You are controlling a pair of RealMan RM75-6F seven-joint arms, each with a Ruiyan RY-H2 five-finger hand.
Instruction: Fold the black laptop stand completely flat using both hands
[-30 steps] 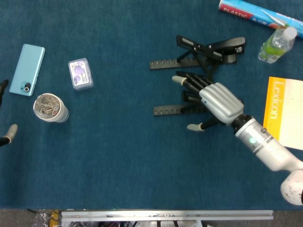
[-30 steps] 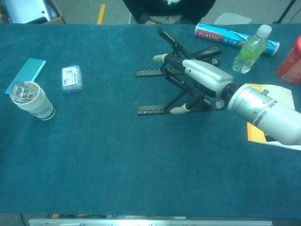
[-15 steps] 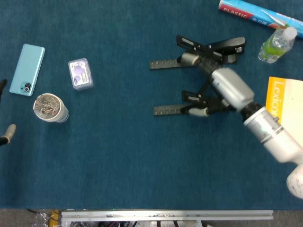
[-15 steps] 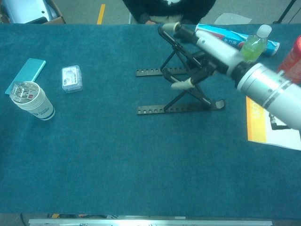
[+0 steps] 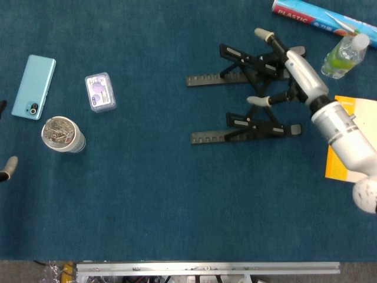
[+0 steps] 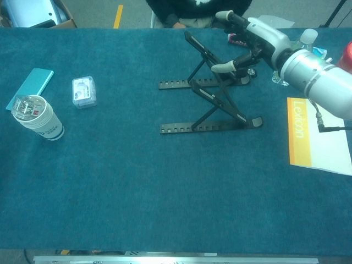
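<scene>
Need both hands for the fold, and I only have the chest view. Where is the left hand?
Observer: The head view shows only the tips of the left hand at the frame's left edge, near the paper cup and far from the laptop stand.
Operator: Right hand gripping yet?
Observer: No. From above, the right hand is spread over the stand's far side frame. Its thumb is over the gap between the two frames and it holds nothing.
Operator: Bottle clear? The arm blocks it here.
Observer: Yes. The bottle stands to the right of that hand, apart from it.
</scene>
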